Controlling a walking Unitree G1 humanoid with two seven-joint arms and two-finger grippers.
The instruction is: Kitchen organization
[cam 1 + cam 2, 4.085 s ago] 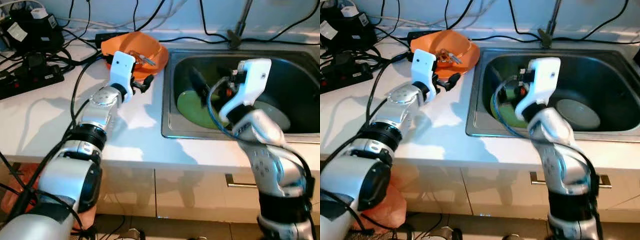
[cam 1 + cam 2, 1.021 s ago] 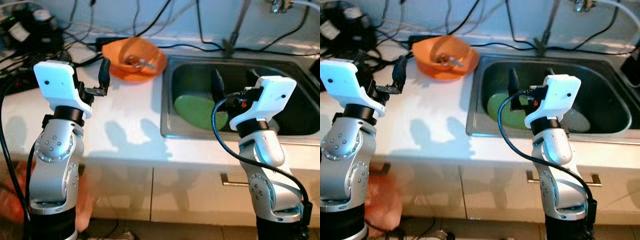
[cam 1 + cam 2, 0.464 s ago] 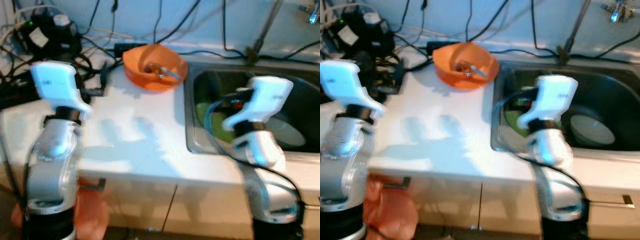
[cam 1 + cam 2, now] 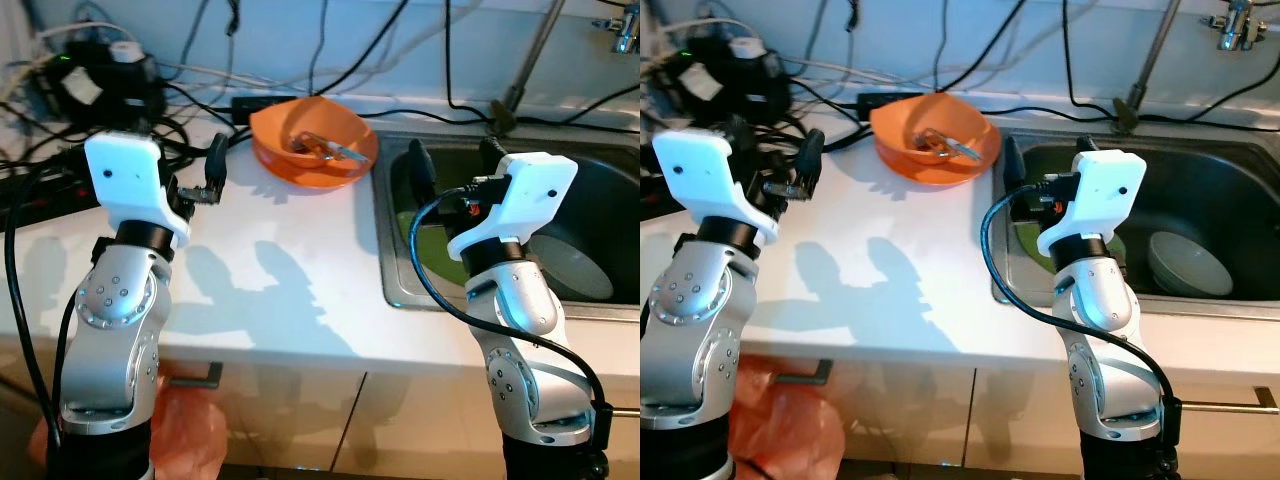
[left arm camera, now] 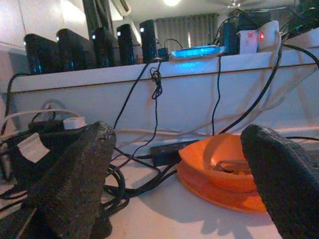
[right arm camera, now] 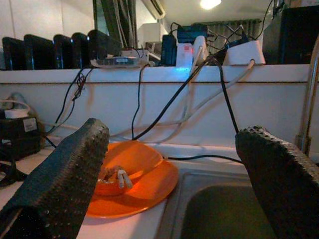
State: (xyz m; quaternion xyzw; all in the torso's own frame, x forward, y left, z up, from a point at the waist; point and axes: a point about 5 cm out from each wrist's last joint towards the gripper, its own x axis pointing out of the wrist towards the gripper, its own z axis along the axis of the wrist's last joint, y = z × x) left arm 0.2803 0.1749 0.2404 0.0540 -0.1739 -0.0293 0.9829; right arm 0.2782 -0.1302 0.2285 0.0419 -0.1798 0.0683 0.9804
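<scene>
An orange bowl (image 4: 313,140) with metal utensils in it stands on an orange plate at the back of the white counter (image 4: 290,290), just left of the steel sink (image 4: 400,300). In the sink lie a green plate (image 4: 432,258) and a white bowl (image 4: 572,270). My left gripper (image 4: 775,155) is raised over the counter's left part, open and empty, pointing toward the orange bowl (image 5: 219,162). My right gripper (image 4: 455,165) hangs above the sink's left edge, open, with nothing between its fingers (image 6: 60,174).
Power strips, chargers and tangled black cables (image 4: 100,85) crowd the back left of the counter. A faucet stem (image 4: 520,60) rises behind the sink. Below the counter are cabinet fronts with a handle (image 4: 195,378) and an orange bag (image 4: 190,440).
The left arm has drawn back from the orange bowl and the right has moved only a little above the sink, and both now stand raised. The whole picture has shifted because the camera moved.
</scene>
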